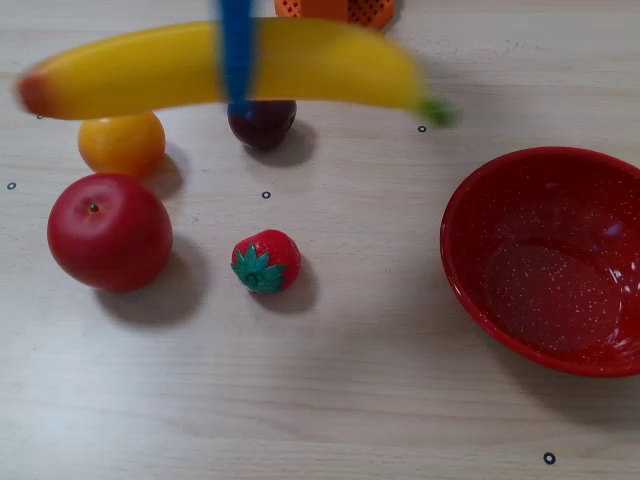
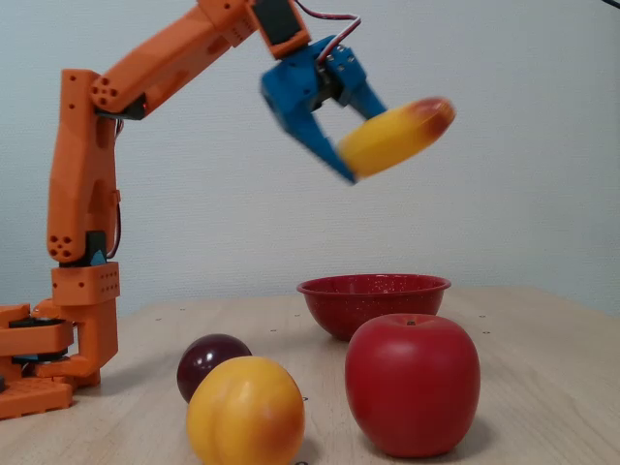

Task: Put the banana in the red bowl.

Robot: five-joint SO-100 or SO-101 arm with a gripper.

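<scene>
The yellow banana point(image 1: 150, 68) hangs high above the table, blurred, lying across the top of a fixed view with its green stem at the right. My blue gripper point(image 2: 351, 145) is shut on the banana point(image 2: 397, 136), which points its reddish end toward the camera in the side-on fixed view. A blue finger point(image 1: 236, 50) crosses the banana's middle. The red bowl point(image 1: 470, 215) with white speckles sits empty on the table at the right, apart from the banana; the red bowl point(image 2: 373, 289) lies low beneath the gripper in the side-on view.
On the table stand a red apple point(image 1: 108, 232), an orange-yellow fruit point(image 1: 122, 144), a dark plum point(image 1: 262, 122) and a strawberry point(image 1: 266, 261). The orange arm's base point(image 2: 58, 339) stands at the left of the side-on view. An orange part point(image 1: 335, 10) shows at the top edge.
</scene>
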